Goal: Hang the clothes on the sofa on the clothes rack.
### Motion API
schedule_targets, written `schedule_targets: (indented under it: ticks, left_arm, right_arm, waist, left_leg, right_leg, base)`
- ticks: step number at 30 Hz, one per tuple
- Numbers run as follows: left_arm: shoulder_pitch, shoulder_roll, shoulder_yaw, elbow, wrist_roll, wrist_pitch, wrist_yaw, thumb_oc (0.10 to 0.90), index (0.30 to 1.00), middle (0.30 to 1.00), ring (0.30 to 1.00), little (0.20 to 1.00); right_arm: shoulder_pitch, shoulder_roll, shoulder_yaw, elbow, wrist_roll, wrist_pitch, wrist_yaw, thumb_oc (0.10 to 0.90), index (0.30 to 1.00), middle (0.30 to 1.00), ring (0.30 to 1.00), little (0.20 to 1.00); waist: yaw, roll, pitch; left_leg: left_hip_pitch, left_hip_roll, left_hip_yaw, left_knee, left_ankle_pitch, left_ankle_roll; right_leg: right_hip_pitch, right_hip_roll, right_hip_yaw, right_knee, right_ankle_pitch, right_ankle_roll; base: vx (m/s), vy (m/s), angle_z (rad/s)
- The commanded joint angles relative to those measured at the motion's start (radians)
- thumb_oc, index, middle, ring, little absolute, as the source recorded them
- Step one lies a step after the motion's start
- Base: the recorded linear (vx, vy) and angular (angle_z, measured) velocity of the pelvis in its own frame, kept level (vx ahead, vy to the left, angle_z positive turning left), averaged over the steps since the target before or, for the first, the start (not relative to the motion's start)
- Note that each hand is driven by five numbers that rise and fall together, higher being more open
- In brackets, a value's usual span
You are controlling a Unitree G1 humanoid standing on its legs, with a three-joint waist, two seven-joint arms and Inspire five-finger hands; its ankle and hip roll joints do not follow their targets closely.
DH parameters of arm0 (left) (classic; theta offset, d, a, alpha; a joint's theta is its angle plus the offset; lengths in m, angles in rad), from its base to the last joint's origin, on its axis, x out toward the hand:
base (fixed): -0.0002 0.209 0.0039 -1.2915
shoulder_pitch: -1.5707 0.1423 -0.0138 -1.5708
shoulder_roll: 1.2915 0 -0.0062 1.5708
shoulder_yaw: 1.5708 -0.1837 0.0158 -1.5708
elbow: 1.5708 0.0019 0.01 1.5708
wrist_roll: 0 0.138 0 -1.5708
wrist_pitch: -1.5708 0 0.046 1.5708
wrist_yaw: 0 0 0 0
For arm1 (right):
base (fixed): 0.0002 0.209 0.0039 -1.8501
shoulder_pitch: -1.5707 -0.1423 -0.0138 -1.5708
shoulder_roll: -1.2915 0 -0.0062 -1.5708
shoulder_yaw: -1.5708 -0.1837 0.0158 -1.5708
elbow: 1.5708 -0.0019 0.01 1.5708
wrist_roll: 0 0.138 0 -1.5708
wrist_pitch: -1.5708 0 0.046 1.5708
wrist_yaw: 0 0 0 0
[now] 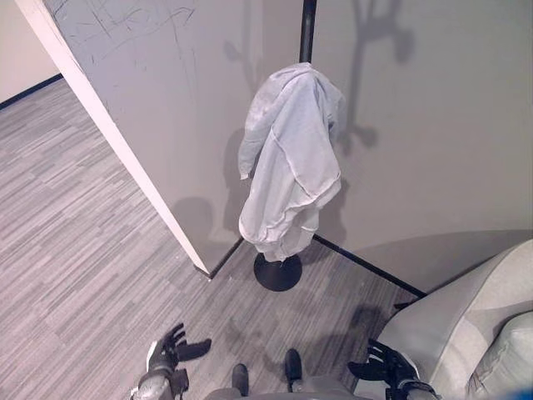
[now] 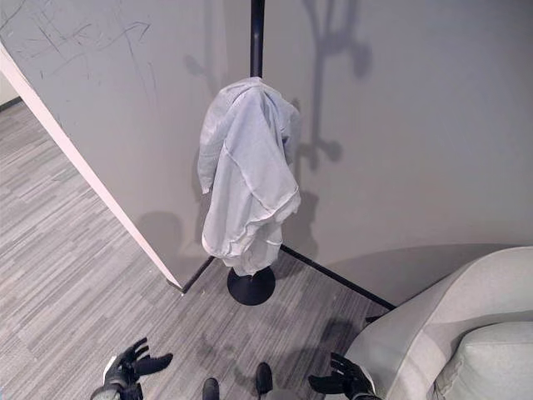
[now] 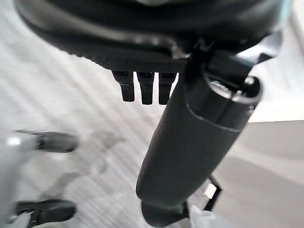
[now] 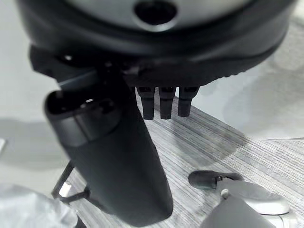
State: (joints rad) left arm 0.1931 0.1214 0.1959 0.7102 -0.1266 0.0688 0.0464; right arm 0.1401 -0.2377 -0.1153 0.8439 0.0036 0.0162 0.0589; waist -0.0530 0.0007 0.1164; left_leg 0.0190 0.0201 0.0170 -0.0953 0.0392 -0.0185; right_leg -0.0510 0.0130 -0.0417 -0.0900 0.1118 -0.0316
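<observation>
White hooded garment: draped on black clothes rack. Left hand, right hand: low before rack base, fingers spread, empty. Grey sofa right of rack; best checked for remaining clothes.

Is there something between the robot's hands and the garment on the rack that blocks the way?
Nothing visible does. The garment already hangs on the rack. Both hands, left and right, are open and low, with bare floor between them and the rack's base.
</observation>
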Motion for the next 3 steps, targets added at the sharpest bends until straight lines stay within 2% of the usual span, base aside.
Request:
schedule_targets:
  ticks: [1,3]
  left_arm:
    - [-0.066,0.069,-0.022,-0.022,0.071,-0.083,0.003,0.800,0.900,0.900,0.900,0.900]
    - [-0.086,0.073,-0.043,0.013,0.083,-0.082,0.002,0.800,0.900,0.900,0.900,0.900]
  right_arm:
    - [-0.061,-0.026,0.006,-0.039,-0.024,-0.057,-0.016,0.800,0.900,0.900,0.900,0.900]
    - [-0.080,-0.022,0.029,-0.024,-0.027,-0.059,-0.019,0.800,0.900,0.900,0.900,0.900]
  waist:
    - [0.017,0.014,-0.031]
    - [0.020,0.013,-0.031]
  left_leg:
    - [0.043,0.055,0.006,0.008,-0.072,-0.002]
    - [0.041,0.054,0.006,0.008,-0.070,-0.003]
  right_leg:
    - [-0.061,-0.156,0.029,0.003,-0.024,0.045]
    - [-0.059,-0.158,0.028,0.003,-0.026,0.046]
  base:
    - [0.00,0.000,0.00]
    - [0.00,0.000,0.00]
